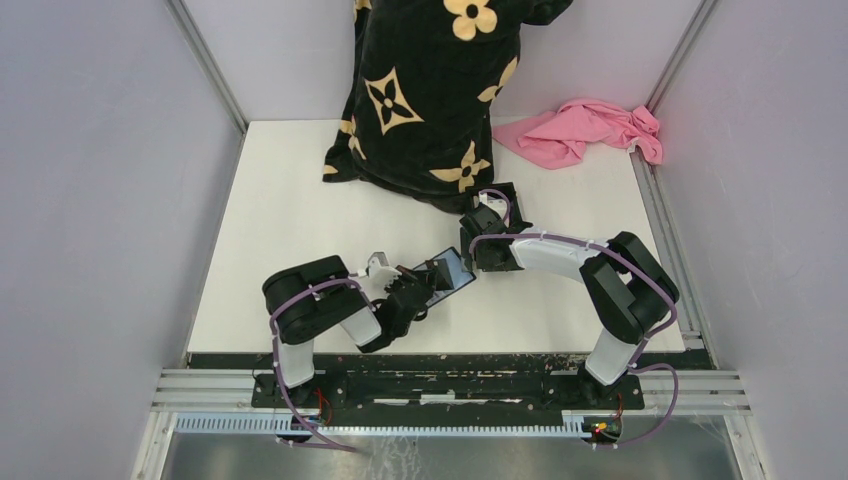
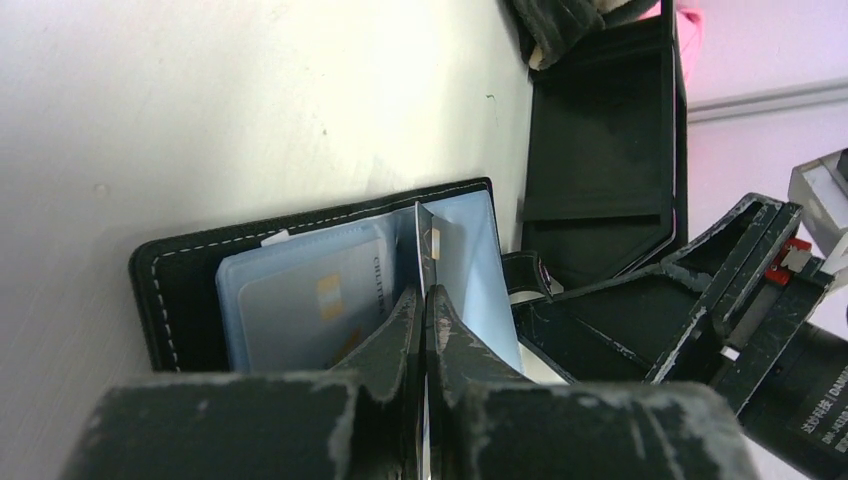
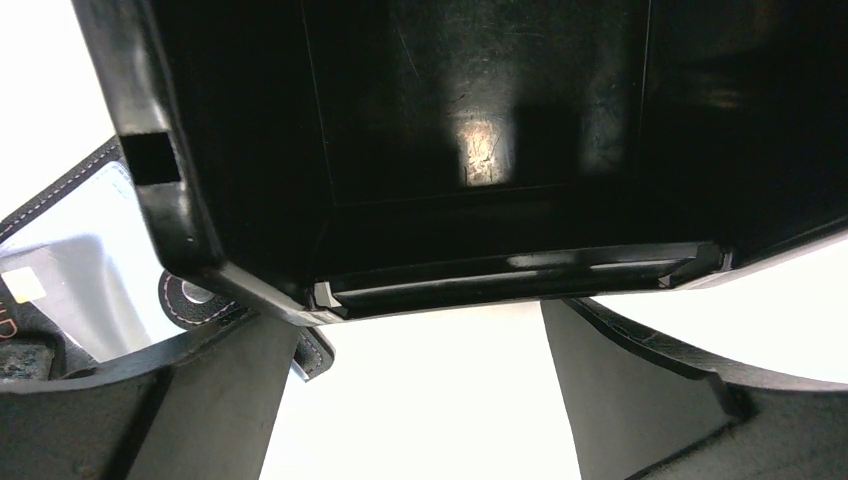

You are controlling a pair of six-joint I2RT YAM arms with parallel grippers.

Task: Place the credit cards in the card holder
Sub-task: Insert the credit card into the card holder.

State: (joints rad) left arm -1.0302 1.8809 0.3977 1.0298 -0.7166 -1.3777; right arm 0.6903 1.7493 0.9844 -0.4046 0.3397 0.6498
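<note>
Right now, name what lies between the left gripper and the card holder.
A thin card, seen edge-on, pinched in the left gripper and standing over the pockets of the open card holder. The left wrist view shows it.

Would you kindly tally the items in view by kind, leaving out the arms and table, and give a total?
Credit cards: 2
Card holder: 1
Black tray: 1
Pink cloth: 1
Black flowered fabric: 1
Total: 6
</note>
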